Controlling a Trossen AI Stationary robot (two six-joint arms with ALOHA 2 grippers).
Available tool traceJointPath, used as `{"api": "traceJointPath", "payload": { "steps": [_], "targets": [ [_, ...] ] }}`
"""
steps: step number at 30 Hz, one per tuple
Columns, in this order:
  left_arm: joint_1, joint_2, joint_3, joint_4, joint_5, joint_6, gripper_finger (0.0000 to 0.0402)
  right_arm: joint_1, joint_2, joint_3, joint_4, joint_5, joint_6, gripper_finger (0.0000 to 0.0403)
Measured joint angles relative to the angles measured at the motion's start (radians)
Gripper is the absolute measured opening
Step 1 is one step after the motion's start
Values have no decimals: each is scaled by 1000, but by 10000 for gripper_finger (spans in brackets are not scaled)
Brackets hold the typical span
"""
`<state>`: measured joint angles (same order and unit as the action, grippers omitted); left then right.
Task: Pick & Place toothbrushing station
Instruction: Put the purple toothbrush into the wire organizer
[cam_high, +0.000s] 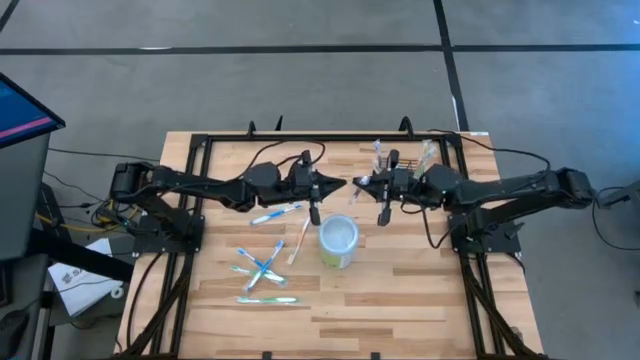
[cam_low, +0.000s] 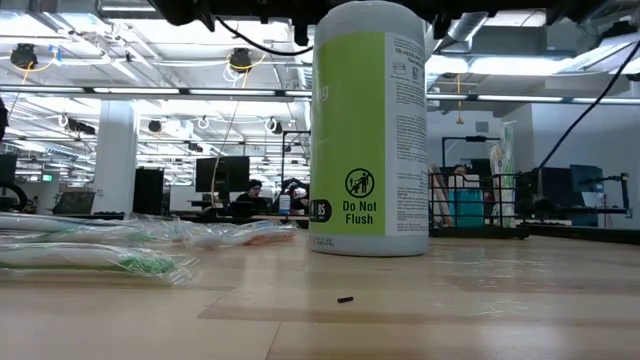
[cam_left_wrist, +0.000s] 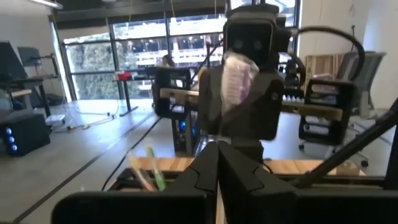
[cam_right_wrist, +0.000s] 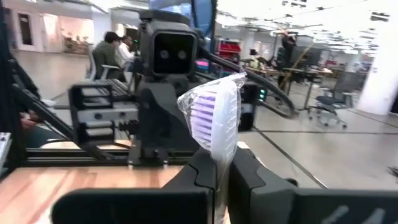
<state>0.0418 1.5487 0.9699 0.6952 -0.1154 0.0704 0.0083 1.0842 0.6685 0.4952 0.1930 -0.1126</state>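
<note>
A wrapped toothbrush is clamped in the closed right tool above the surface. The left tool is closed, apparently on nothing.

We note the counter is pale wood planks, smooth and matt; the toothbrushes sit in glossy clear plastic wrap; the canister bears a smooth printed label.

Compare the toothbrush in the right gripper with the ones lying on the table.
The held toothbrush is pinched between the fingers of the right gripper, off the table; the loose toothbrushes lie flat on it, left of the canister. The held toothbrush has purple bristles; the loose toothbrushes show blue and green. Both are clear-wrapped.
</note>
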Motion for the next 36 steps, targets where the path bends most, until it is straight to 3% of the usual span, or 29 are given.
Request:
{"api": "traceJointPath", "payload": {
  "steps": [5, 14, 21, 36],
  "targets": [
    [-1, -27, 0, -65, 2, 0, 0, 0, -62, -2, -111, 74, -3, 3],
    [-1, -26, 0, -98, 4, 0, 0, -38, -208, -104, -145, 171, 19, 3],
    [-4, -26, 0, -105, 8, 0, 0, -64, -313, -156, -243, 322, 33, 2],
    [-3, -25, -1, -113, 6, 0, 0, -71, -472, -284, -281, 667, 7, 2]
  ]
}}
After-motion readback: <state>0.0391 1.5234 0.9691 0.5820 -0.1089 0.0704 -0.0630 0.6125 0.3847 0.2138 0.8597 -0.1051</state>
